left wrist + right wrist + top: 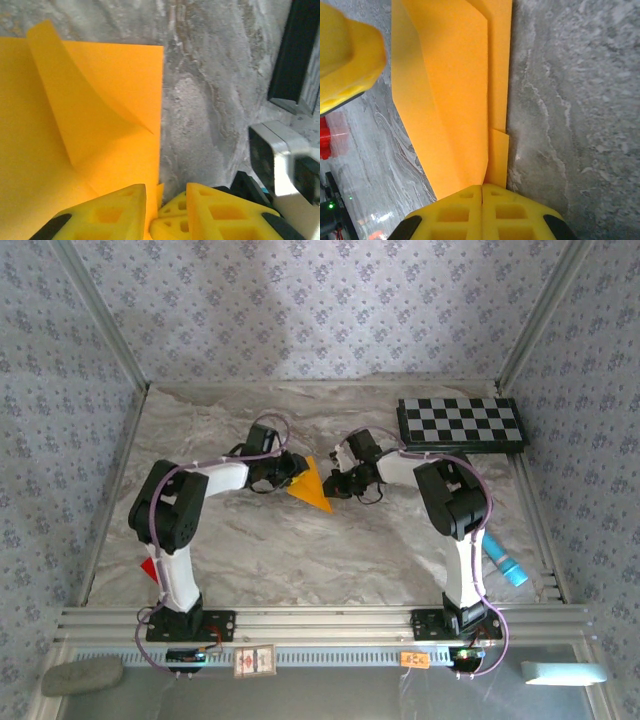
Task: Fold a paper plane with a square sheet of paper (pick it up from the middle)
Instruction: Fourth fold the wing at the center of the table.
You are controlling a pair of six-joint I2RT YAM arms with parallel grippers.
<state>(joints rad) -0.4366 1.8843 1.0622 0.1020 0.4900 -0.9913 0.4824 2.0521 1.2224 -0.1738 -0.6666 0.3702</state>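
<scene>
Nearest my bases, a small red triangular piece (148, 568) lies by my left arm and a blue cylinder (505, 562) by my right, both well apart from the work. At mid-table (300, 560) my two grippers meet over the square sheet of paper (310, 486), which from above reads as an orange-yellow wedge. My right gripper (482, 192) has its pads pressed together at the sheet's narrow end and appears to pinch it there. My left gripper (166, 194) stands narrowly parted with the sheet's edge in the gap; I cannot tell whether it grips.

By my judgement the job is partway. Flaps are folded over and layered along one straight edge, but one flap curls up off the layer below, uncreased, and the shape is broader than a slim dart. Flattening that flap and making the last wing folds look left to do. Beyond, at the far right, the black-and-white checkerboard (460, 423) lies untouched.
</scene>
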